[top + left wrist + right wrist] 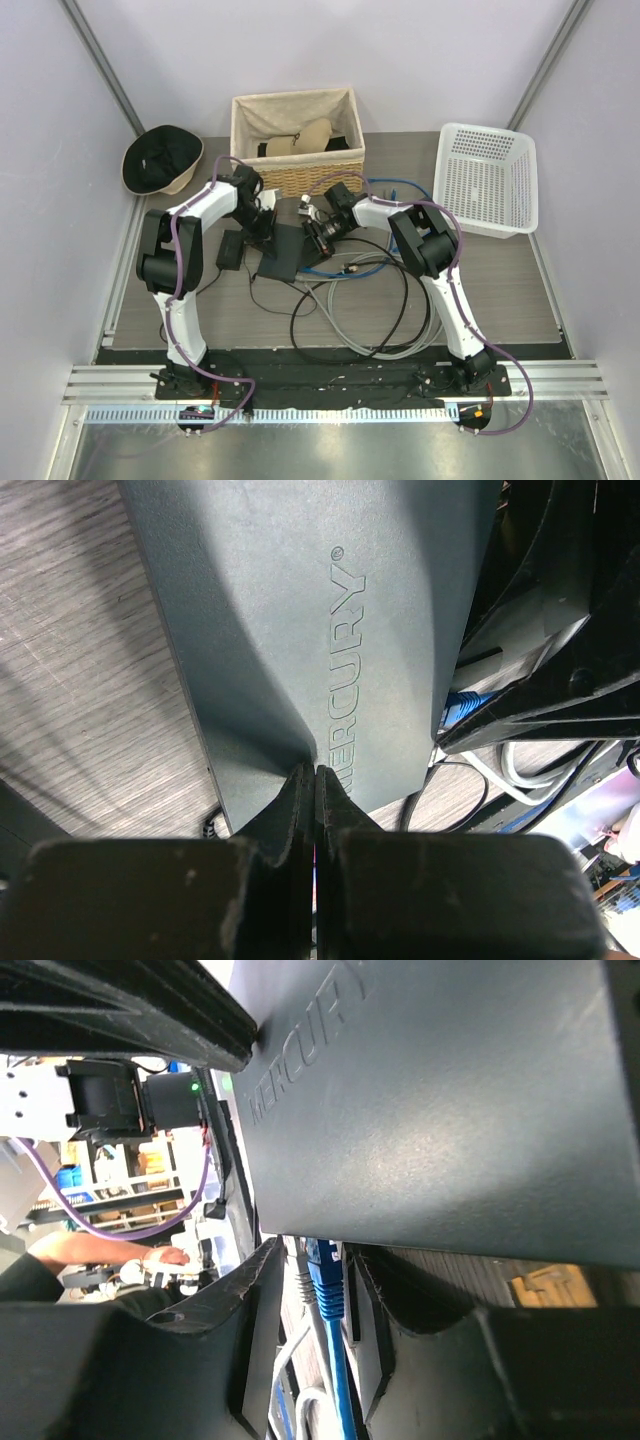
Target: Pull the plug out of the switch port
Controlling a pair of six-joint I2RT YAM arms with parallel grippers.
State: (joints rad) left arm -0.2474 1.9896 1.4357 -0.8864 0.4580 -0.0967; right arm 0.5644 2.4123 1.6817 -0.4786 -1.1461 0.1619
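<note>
Left wrist view: the word "MERCURY", followed by a small ® mark, is seen embossed in the matte top of the flat black box [330,630]. From the right wrist the same lettering is read only in part, as "MERCUR", where it is cut off by the frame edge. No other writing can be made out. The left tool [315,780] is pressed fully together, nothing being held between its fingers, and its tips are set against the near edge of the box top. The right tool [318,1270] is partly spread and is placed astride the blue plug [325,1280], one finger lying close along each side. Whether the pads actually press on the plug cannot be told, since narrow dark slits are seen beside it. The plug is seated in the switch port [322,1245], which is found on the narrow edge of the box facing the right tool. A blue cable [338,1380] is led away from the plug between the fingers. From above, the box is seen lying flat on the table [500,290] between the two tools, amid loose loops of cable [370,320].
</note>
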